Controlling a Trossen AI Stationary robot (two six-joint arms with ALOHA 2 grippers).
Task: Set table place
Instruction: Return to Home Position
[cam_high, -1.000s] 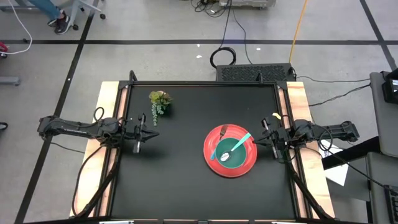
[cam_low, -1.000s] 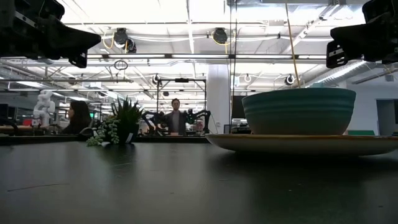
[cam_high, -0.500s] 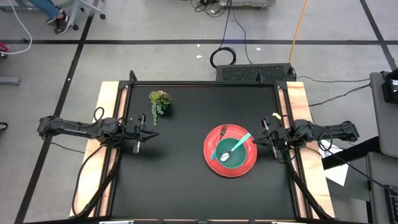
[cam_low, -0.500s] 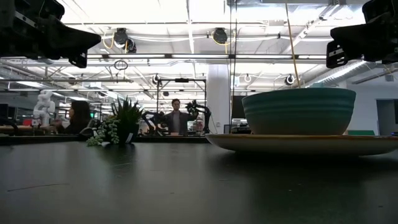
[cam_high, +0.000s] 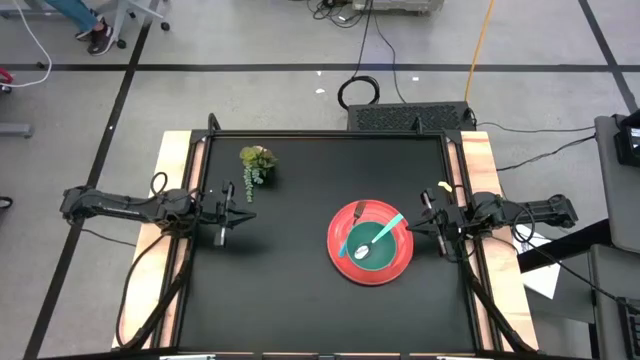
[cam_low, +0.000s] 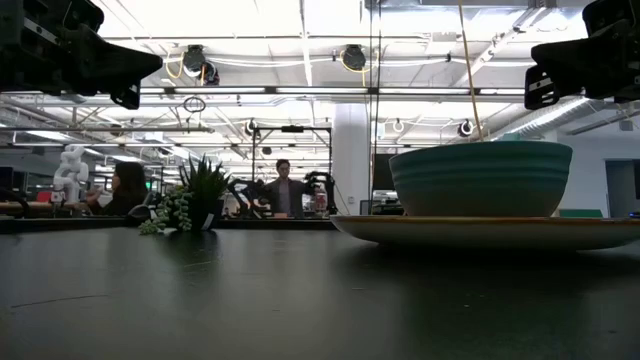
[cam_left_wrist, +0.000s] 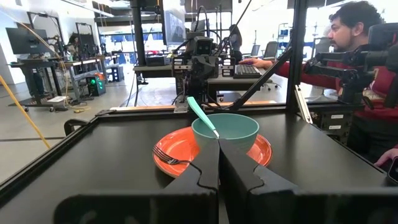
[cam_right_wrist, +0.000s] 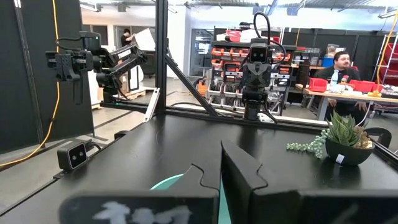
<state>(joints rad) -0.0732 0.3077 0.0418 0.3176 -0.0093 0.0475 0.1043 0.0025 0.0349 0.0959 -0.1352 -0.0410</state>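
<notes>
A red plate lies right of the table's middle, with a teal bowl standing in it. A teal-handled spoon rests in the bowl, its handle over the rim. A fork lies on the plate's far left part; it also shows in the left wrist view. My left gripper hovers shut and empty at the table's left side. My right gripper hovers shut and empty at the right side, just right of the plate.
A small green plant stands at the far left of the black table. People sit and stand at benches in the room beyond the table. Wooden strips run along both short sides.
</notes>
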